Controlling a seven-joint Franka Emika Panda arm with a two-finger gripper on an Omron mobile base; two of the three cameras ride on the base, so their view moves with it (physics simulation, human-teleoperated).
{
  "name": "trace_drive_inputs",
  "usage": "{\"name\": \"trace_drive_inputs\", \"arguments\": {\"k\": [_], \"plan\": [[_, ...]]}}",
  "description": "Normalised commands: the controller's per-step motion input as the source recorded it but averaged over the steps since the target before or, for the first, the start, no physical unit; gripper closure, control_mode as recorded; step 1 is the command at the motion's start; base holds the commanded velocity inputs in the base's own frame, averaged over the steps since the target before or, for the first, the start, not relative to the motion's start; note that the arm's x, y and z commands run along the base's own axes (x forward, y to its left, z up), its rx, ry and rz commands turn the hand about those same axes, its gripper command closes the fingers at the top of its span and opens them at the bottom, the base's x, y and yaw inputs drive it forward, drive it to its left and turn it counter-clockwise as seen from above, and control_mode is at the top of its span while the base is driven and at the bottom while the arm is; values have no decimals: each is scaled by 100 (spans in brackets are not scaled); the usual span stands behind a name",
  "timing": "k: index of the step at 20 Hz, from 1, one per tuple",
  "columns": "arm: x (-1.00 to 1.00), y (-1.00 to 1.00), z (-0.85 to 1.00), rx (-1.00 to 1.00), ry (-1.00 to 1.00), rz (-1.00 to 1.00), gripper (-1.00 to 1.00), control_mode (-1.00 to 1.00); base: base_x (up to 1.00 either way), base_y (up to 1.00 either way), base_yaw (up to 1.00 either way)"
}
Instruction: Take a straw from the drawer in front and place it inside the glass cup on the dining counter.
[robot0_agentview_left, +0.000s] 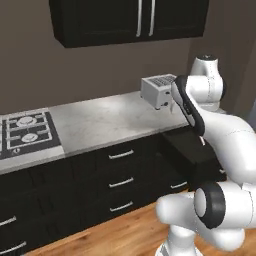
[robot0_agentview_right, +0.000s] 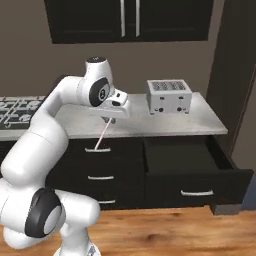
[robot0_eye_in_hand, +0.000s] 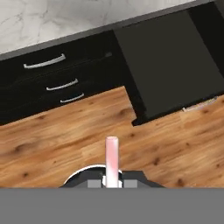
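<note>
While the arm bends over the floor in front of the worktop, its pincer (robot0_agentview_right: 111, 120) (pointing down) clamps the straw (robot0_agentview_right: 103, 134).

The toaster (robot0_agentview_right: 169, 96) stood on the marble worktop (robot0_agentview_left: 105, 120). The stove (robot0_agentview_left: 25, 131) was set into the worktop, well apart from the toaster. Upper cupboards (robot0_agentview_left: 130, 20) hung above.

The white arm rises from its base, bends at the elbow and reaches forward, its wrist turned down above the floor in front of the worktop. The claw (robot0_agentview_right: 111, 120) points downward, jaws closed tight on the straw (robot0_agentview_right: 102, 136), which hangs slanted below it.
</note>
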Motion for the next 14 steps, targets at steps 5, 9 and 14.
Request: {"name": "trace_drive_inputs", "arguments": {"k": [5,9,14], "plan": [[0,0,0,0,0,0,100,100,0,41,74],[0,0,0,0,0,0,100,100,0,37,71],[0,0,0,0,0,0,100,100,0,45,62]]}}
